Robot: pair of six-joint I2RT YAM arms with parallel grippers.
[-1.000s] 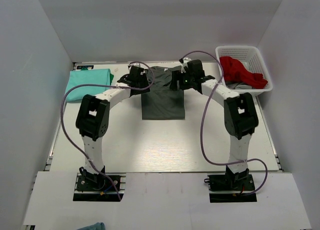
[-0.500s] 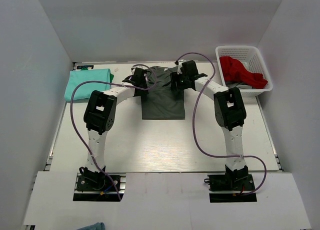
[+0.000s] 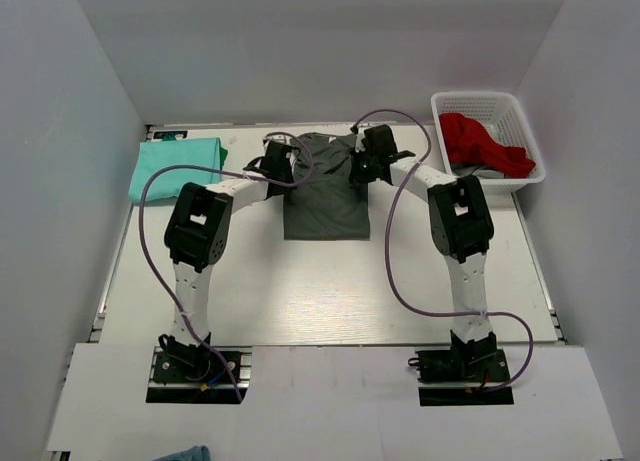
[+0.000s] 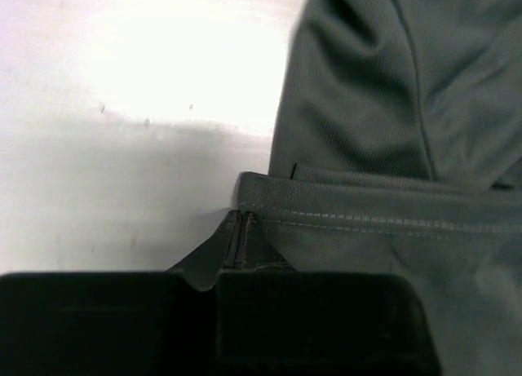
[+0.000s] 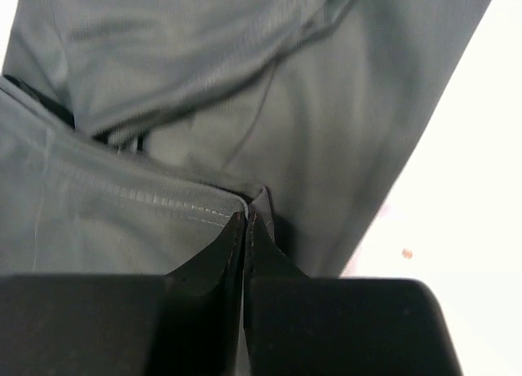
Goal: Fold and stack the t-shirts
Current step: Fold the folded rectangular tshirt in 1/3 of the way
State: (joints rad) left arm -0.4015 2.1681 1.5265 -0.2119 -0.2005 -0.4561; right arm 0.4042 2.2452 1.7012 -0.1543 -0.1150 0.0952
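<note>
The dark charcoal t-shirt (image 3: pixel 322 196) lies partly folded at the back middle of the table. My left gripper (image 3: pixel 277 161) is at its far left edge, and in the left wrist view the left gripper (image 4: pixel 241 218) is shut on the corner of the stitched hem (image 4: pixel 367 221). My right gripper (image 3: pixel 369 159) is at the far right edge. The right wrist view shows the right gripper (image 5: pixel 247 218) shut on a hem corner of the same shirt (image 5: pixel 122 201). The mint-turquoise t-shirt (image 3: pixel 175 167) lies folded at the back left, away from both grippers.
A white basket (image 3: pixel 442 105) stands at the back right, holding a red garment (image 3: pixel 482 141) and some grey cloth (image 3: pixel 482 171). White walls close in the table (image 3: pixel 320 281) on three sides. A scrap of teal cloth (image 3: pixel 187 453) shows at the bottom edge.
Both grippers have gone from open to shut on the dark shirt's hem corners. Both arms drew in slightly towards the shirt.
</note>
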